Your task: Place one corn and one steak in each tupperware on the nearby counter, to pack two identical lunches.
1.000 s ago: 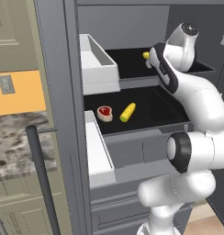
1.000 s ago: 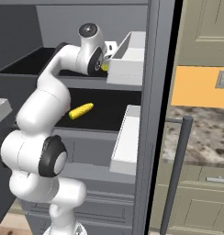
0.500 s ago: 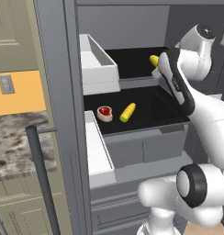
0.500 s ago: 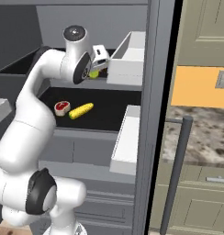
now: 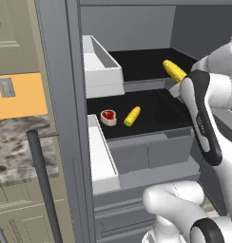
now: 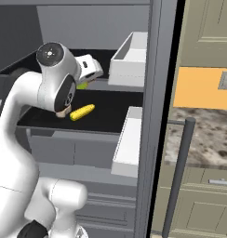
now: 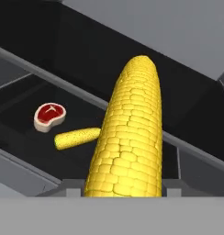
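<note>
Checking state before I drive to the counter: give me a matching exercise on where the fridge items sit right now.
Things:
1. held corn
2. loose corn
3. steak
4. white bin

Places:
A. at the left end of the upper black shelf
B. in the gripper, raised off the shelves
C. lower black shelf, left of a corn
D. lower black shelf, right of the meat

Pairs: 1-B, 2-D, 3-C, 4-A

Corn (image 5: pixel 174 70) aloft above black shelves (image 5: pixel 151 111)

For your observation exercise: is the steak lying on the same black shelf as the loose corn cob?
Yes, the steak lies beside the loose corn cob on the lower black shelf, not touching it.
</note>
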### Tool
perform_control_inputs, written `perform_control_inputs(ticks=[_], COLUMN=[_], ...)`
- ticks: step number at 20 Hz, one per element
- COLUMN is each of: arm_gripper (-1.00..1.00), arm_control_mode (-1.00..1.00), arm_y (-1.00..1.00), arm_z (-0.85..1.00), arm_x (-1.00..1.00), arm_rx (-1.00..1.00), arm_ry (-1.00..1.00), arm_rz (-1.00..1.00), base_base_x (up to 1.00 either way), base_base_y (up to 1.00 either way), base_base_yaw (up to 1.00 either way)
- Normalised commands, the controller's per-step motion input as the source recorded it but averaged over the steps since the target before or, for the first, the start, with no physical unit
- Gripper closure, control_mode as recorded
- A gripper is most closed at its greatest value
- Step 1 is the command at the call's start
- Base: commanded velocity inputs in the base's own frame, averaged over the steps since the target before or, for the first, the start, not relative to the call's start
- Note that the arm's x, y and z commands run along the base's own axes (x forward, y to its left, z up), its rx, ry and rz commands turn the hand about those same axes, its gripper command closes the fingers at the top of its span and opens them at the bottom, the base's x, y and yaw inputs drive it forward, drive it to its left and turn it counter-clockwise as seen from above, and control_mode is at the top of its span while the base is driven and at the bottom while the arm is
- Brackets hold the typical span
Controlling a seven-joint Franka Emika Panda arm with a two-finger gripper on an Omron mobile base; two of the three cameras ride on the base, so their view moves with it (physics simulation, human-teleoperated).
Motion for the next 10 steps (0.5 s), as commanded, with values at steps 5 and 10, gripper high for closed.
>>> perform_control_inputs(ticks=[5,10], arm_gripper=[1.00,1.00], arm_control_mode=[-1.00,-1.00], arm_y=[-0.11,0.05], arm_z=[0.27,0.00], arm_x=[-1.00,-0.97], arm_rx=[-0.03,-0.14], arm_ry=[-0.11,0.01], arm_rz=[0.00,0.06], base_base_x=[0.00,0.00], base_base_y=[0.00,0.00], base_base_yaw=[0.00,0.00])
